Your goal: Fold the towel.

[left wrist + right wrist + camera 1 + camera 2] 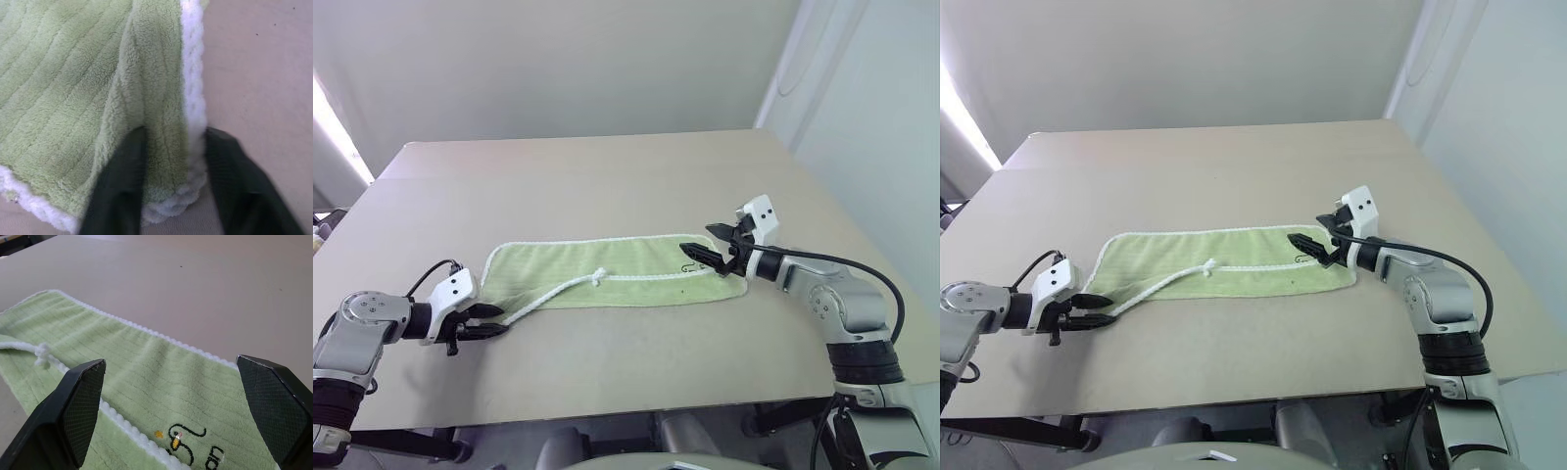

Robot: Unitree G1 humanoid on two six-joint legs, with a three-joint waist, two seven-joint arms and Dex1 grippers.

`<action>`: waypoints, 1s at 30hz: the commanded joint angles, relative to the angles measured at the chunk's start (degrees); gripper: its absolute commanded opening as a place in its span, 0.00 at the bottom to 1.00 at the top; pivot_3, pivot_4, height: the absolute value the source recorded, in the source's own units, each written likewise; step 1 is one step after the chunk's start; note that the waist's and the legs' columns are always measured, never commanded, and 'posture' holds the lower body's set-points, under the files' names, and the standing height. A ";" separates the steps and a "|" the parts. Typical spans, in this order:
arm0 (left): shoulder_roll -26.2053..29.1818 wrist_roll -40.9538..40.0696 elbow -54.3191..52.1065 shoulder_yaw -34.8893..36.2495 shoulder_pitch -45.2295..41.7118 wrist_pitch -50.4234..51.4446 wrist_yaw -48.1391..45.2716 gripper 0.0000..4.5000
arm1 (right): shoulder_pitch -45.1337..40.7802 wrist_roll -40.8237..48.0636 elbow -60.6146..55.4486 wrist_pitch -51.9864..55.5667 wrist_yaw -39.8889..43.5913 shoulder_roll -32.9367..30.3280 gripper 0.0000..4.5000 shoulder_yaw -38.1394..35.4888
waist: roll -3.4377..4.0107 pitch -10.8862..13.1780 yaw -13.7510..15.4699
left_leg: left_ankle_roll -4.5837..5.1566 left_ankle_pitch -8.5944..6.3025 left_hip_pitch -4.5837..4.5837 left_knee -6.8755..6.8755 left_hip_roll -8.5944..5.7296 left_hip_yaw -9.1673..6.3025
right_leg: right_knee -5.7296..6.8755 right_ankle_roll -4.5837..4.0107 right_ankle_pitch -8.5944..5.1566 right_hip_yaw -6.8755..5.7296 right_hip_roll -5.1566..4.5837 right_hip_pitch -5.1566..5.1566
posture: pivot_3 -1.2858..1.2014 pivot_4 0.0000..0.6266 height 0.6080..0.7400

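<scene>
So on the left, the left gripper (pixel 487 321) sits low on the table (pixel 607 176) at the towel's near-left corner. In the left wrist view its two black fingers (pixel 120 196) have the corner of the towel (pixel 73 83) between them, one finger on the green pile and the other just outside the white edging, so it's closing on that corner.

The towel itself lies flat in the middle of the table, a long light green strip running left to right, already doubled over lengthwise. A white edge runs along the far side, and another one crosses the top layer with a little white loop (pixel 598 276) about mid-length. The left end has its edging trailing down toward the left gripper.

Over on the right, the right gripper (pixel 707 248) hangs above the towel's right end with its fingers spread wide apart, nothing in them. Its wrist view shows a small embroidered mark (pixel 186 443) in black and yellow on the cloth just below the fingers.
</scene>
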 commanded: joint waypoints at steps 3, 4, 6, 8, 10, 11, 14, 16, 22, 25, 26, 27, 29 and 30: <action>1.66 -1.75 -1.79 -0.08 -0.69 3.65 -3.05 0.00 | -0.19 -0.21 -0.98 0.70 -0.74 -0.92 1.00 -1.18 | 0.00 0.00 -0.08 | 0.00 0.00 -0.03 -0.02 0.00 0.01 | -0.03 0.00 0.00 0.00 0.00 -0.02 | 0.52 0.00 0.79; 2.06 -1.53 -1.67 -0.12 -0.81 3.56 -3.46 0.00 | -0.16 -0.33 -0.62 1.07 -0.84 -1.12 1.00 -1.13 | -0.01 0.00 -0.07 | 0.00 0.00 -0.04 -0.03 0.00 0.01 | -0.04 0.00 0.00 0.00 0.00 -0.03 | 0.52 0.00 0.79; 2.62 -0.58 -0.45 -0.14 -1.32 2.52 -3.60 0.00 | -0.07 -0.28 -0.06 2.73 -0.78 -1.70 1.00 -0.90 | -0.01 0.01 -0.08 | 0.00 0.00 -0.04 -0.04 0.00 0.01 | -0.04 0.00 0.00 0.00 0.00 -0.04 | 0.52 0.00 0.79; 3.15 -0.54 1.13 -0.12 -2.38 2.48 -4.49 0.00 | 0.11 0.22 0.57 5.30 -0.19 -2.44 1.00 -0.84 | -0.01 0.01 -0.05 | 0.00 0.00 -0.04 -0.04 0.00 0.00 | -0.04 0.00 0.00 0.00 0.00 -0.04 | 0.52 0.00 0.79; 3.11 -1.09 2.74 0.15 -3.95 2.82 -4.93 0.00 | 0.02 -0.15 1.87 7.58 0.18 -3.41 1.00 -0.20 | -0.01 0.01 0.00 | 0.00 0.00 -0.03 -0.03 0.00 0.00 | -0.04 0.00 0.00 0.00 0.00 -0.04 | 0.52 0.00 0.79; 3.06 -1.12 3.59 0.17 -4.68 2.72 -5.12 0.00 | -0.17 -0.26 2.50 8.45 0.29 -3.67 1.00 0.05 | -0.02 0.00 0.02 | 0.00 0.00 -0.03 -0.03 0.00 0.00 | -0.04 0.00 0.00 0.00 0.00 -0.04 | 0.52 0.00 0.79; 3.02 -0.75 6.38 0.22 -6.87 1.57 -5.47 0.00 | -1.06 -0.61 4.96 10.42 0.20 -3.97 1.00 0.08 | -0.04 0.01 0.01 | 0.00 0.00 -0.03 -0.04 -0.01 0.00 | -0.04 0.00 0.00 0.00 0.01 -0.04 | 0.52 0.00 0.79; 3.07 -0.49 7.98 0.24 -7.90 0.57 -5.73 0.00 | -1.83 -0.73 7.00 11.10 -0.26 -3.65 1.00 -0.55 | -0.03 0.01 -0.04 | 0.00 0.00 -0.04 -0.04 -0.01 0.01 | -0.04 0.00 0.00 0.00 0.01 -0.04 | 0.52 0.00 0.79; 3.31 0.02 11.13 0.38 -8.79 -1.86 -5.99 0.00 | -1.62 -1.73 9.73 11.05 0.03 -4.60 1.00 -0.85 | -0.03 0.01 -0.56 | 0.01 0.00 -0.03 -0.09 -0.01 0.01 | -0.04 0.00 -0.01 0.01 0.02 -0.05 | 0.52 0.00 0.79; 3.40 0.13 11.64 0.53 -8.60 -2.51 -6.03 0.00 | -0.92 -1.80 9.87 10.80 0.57 -5.34 1.00 -1.46 | -0.05 0.01 -0.75 | 0.01 0.00 -0.05 -0.08 -0.01 0.02 | -0.04 0.00 -0.01 0.01 0.01 -0.04 | 0.52 0.00 0.79; 3.42 0.13 11.77 0.57 -8.55 -2.62 -6.01 0.00 | -0.71 -1.44 9.39 11.03 0.95 -5.55 1.00 -1.78 | -0.05 0.01 -0.79 | 0.01 0.00 -0.04 -0.08 -0.01 0.02 | -0.04 0.00 0.00 0.02 0.00 -0.04 | 0.52 0.00 0.79; 3.39 0.15 11.90 0.57 -8.63 -2.63 -5.93 0.00 | -0.35 -1.25 8.58 10.87 1.61 -5.93 1.00 -1.77 | -0.05 0.00 -0.86 | 0.01 0.00 -0.04 -0.08 -0.01 0.02 | -0.04 0.00 0.00 0.02 0.00 -0.03 | 0.52 0.00 0.79; 3.31 0.26 12.02 0.46 -8.77 -2.59 -5.78 0.00 | 0.22 -1.37 7.12 10.37 2.19 -6.33 1.00 -1.60 | -0.05 0.00 -0.93 | 0.01 0.00 -0.03 -0.08 -0.01 0.01 | -0.04 0.00 -0.01 0.01 0.01 -0.03 | 0.52 0.00 0.79; 3.28 0.30 11.95 0.38 -8.80 -2.52 -5.73 0.00 | 0.40 -1.37 6.59 10.26 2.28 -6.38 1.00 -1.76 | -0.05 0.00 -1.01 | 0.01 0.00 -0.02 -0.08 -0.01 0.00 | -0.02 0.00 -0.01 0.01 0.02 -0.03 | 0.52 0.00 0.79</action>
